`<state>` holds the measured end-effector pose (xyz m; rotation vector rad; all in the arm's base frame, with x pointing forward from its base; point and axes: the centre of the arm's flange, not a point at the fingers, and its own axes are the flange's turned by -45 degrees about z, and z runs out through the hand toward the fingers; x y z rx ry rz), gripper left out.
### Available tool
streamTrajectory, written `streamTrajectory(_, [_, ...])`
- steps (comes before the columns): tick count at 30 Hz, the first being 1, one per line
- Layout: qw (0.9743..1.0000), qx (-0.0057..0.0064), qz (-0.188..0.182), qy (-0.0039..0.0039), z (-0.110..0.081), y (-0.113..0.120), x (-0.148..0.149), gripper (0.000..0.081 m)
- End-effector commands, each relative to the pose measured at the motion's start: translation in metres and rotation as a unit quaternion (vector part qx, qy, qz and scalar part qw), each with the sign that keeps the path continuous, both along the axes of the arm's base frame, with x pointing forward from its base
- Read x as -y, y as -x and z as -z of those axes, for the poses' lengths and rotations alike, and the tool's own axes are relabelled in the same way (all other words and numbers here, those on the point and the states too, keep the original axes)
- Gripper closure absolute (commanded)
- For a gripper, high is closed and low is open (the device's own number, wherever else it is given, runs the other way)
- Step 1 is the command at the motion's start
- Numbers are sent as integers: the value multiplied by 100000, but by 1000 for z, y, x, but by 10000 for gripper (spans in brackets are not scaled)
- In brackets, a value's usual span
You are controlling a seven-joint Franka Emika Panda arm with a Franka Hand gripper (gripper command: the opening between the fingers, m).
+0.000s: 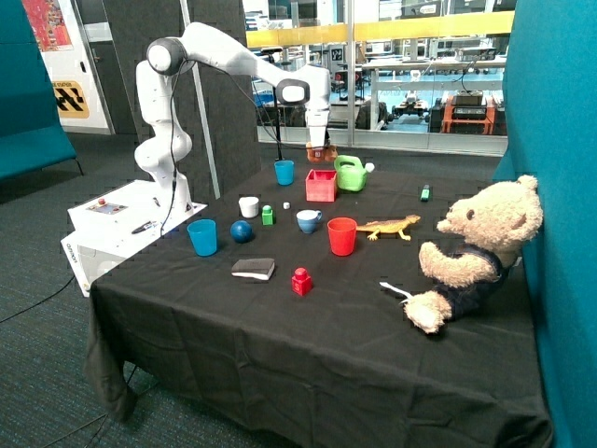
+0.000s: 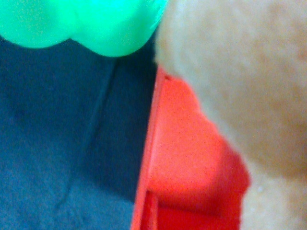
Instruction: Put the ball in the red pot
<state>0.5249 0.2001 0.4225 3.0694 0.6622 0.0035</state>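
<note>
The dark blue ball (image 1: 242, 231) lies on the black cloth next to a blue cup (image 1: 202, 237), far from the gripper. The red pot (image 1: 320, 185), a small square red box, stands at the back beside a green watering can (image 1: 351, 174). My gripper (image 1: 321, 149) hangs just above the pot, shut on a tan, fuzzy-looking object (image 1: 323, 155). In the wrist view that tan object (image 2: 249, 72) fills one side, with the pot's rim and inside (image 2: 192, 167) below it and the green can (image 2: 86, 24) close by. The fingers are hidden.
On the black tablecloth (image 1: 280, 336) stand a second blue cup (image 1: 284, 172), a white cup (image 1: 248, 206), a white-and-blue cup (image 1: 308, 221), a round red cup (image 1: 341, 236), a green block (image 1: 268, 216), a red block (image 1: 300, 281), a dark pad (image 1: 253, 269), a toy lizard (image 1: 390, 226) and a teddy bear (image 1: 476, 252).
</note>
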Motion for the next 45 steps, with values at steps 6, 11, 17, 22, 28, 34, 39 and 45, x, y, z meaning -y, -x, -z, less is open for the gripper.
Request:
streamTrajectory(6, [99947, -125, 3240, -55, -23, -16, 42, 808])
streamTrajectory(11, [99813, -123, 6116, -59, -21, -29, 71, 808])
streamTrajectory(17, [99694, -122, 7819, -61, -11, -32, 96, 808])
streamTrajectory(22, [99662, -122, 8210, -61, -1, -26, 107, 808])
streamTrajectory(28, [99646, -122, 8407, -61, 13, -19, 114, 808])
streamTrajectory(34, [99650, -122, 8358, -61, 27, -20, 121, 808])
streamTrajectory(39, [99675, -122, 8054, -61, 37, -24, 128, 808])
streamTrajectory(45, [99680, -122, 7997, -61, 47, -32, 142, 808])
